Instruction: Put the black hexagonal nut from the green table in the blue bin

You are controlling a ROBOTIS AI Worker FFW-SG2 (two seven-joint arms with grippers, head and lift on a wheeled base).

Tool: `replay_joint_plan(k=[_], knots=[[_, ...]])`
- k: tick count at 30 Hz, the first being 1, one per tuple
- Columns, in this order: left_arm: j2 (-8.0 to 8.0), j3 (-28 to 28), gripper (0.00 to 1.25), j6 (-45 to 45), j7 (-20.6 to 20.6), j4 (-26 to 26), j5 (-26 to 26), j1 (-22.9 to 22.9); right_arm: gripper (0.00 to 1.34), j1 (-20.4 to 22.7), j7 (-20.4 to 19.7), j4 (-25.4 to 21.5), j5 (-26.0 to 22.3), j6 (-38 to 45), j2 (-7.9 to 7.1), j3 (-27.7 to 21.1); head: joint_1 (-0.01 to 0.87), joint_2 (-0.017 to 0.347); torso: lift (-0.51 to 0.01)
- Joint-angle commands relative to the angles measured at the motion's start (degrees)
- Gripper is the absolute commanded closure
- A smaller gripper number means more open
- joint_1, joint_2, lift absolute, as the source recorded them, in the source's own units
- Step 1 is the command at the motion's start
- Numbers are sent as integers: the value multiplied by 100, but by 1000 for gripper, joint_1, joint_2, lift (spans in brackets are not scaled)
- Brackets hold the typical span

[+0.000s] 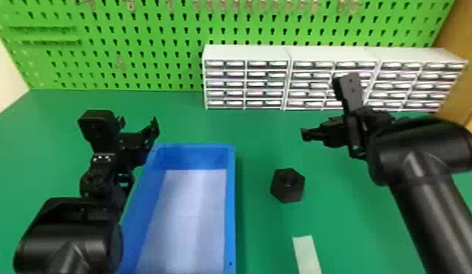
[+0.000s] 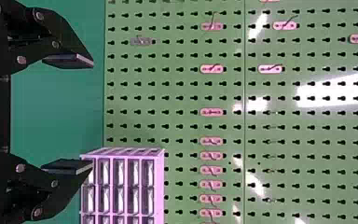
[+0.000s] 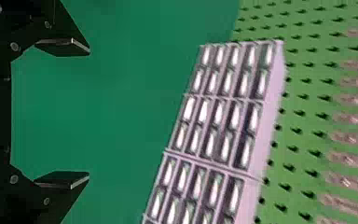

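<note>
The black hexagonal nut [image 1: 287,185] lies flat on the green table [image 1: 260,131], to the right of the blue bin [image 1: 230,204]. Nothing lies on the bin's pale floor. Up and to the right of the nut is my right gripper [image 1: 307,134], held above the table and not touching it. Its fingers stand wide apart around nothing, as the right wrist view of the right gripper [image 3: 87,114] confirms. My left gripper [image 1: 151,133] hangs by the bin's far left corner; in the left wrist view the left gripper [image 2: 92,114] is open with nothing between its fingers.
White drawer cabinets [image 1: 246,82] line the table's back right, behind my right gripper. A green pegboard [image 1: 137,47] with hooks rises along the back. A pale strip [image 1: 307,255] lies on the table nearer than the nut. A yellowish-brown panel [image 1: 453,40] borders the right side.
</note>
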Motion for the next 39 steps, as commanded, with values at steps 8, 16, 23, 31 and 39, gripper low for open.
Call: replay_joint_plan(k=[8, 16, 23, 31, 39], knots=[[3, 20, 486, 0, 0, 2, -9, -5, 338, -830, 626, 1206, 532, 288, -66, 657, 686, 51, -96], [3, 29, 486, 0, 0, 2, -17, -5, 340, -1244, 1171, 1891, 883, 701, 13, 1087, 686, 51, -96], [3, 38, 486, 0, 0, 2, -17, 13, 340, -1340, 1320, 2076, 822, 1053, 31, 1342, 686, 51, -96], [3, 29, 486, 0, 0, 2, -35, 4, 340, -1446, 1320, 2102, 664, 1483, 101, 1606, 686, 51, -96], [3, 20, 486, 0, 0, 11, -44, 4, 340, -1463, 1320, 2225, 541, 1527, 154, 1729, 686, 51, -96]])
